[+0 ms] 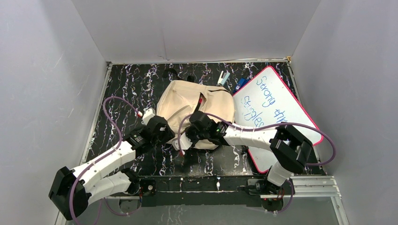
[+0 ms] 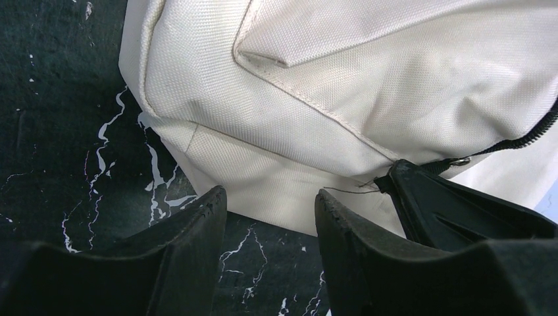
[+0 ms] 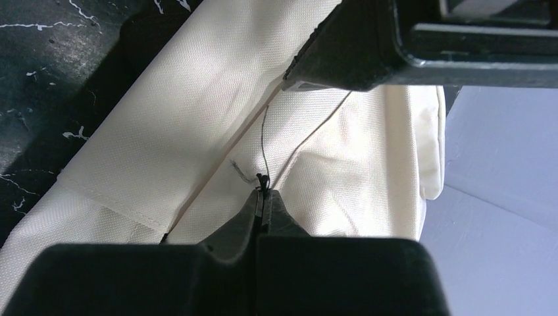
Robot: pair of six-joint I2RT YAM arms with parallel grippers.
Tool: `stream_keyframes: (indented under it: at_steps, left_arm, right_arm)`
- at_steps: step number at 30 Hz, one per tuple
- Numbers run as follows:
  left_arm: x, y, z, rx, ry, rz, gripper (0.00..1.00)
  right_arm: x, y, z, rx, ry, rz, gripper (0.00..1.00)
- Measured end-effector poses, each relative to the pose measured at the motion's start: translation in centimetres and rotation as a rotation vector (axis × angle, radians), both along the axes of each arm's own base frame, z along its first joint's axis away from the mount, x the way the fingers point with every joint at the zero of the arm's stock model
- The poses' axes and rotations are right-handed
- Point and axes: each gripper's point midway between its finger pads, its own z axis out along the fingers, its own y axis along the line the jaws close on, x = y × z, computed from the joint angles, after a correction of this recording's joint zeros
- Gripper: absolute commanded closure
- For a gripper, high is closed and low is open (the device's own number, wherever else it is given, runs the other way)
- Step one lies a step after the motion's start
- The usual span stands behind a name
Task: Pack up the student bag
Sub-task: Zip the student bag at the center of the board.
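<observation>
Arms reach to student bag (image 1: 195, 101); left pincer (image 2: 270, 197) spread; right pincer (image 3: 263, 194) pressed together

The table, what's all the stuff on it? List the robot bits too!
table: one, black with white veins, under everything
student bag: one, cream with a black zipper, middle of the table
whiteboard: one, pink frame, blue writing, right of the bag
white-and-teal item: one, far edge, too small to name
blue item: one, beside it, too small to name
thread: one, thin, black, on the bag
left arm, right arm: white, black joints, purple cables
left gripper: black, open, at the bag's corner
right gripper: black, shut, pinching the thread
</observation>
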Motion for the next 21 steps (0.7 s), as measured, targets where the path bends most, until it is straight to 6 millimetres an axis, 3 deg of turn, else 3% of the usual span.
stream_keyframes:
  at_steps: [5, 11, 15, 21]
  left_arm:
    - [0.0, 0.0, 0.7, -0.014, -0.025, -0.005, 0.47]
    - [-0.2, 0.3, 1.5, -0.031, -0.083, -0.036, 0.32]
    - [0.1, -0.3, 2.3, -0.059, -0.118, -0.059, 0.23]
    - [0.9, -1.6, 2.8, -0.131, -0.133, -0.041, 0.20]
  right_arm:
    - [0.1, -0.1, 0.0, 0.029, 0.055, -0.045, 1.00]
    - [0.5, -0.7, 1.3, 0.171, 0.192, -0.159, 1.00]
    - [2.1, -1.7, 3.3, 0.339, 0.298, -0.287, 1.00]
    - [4.0, -2.0, 5.3, 0.515, 0.436, -0.423, 1.00]
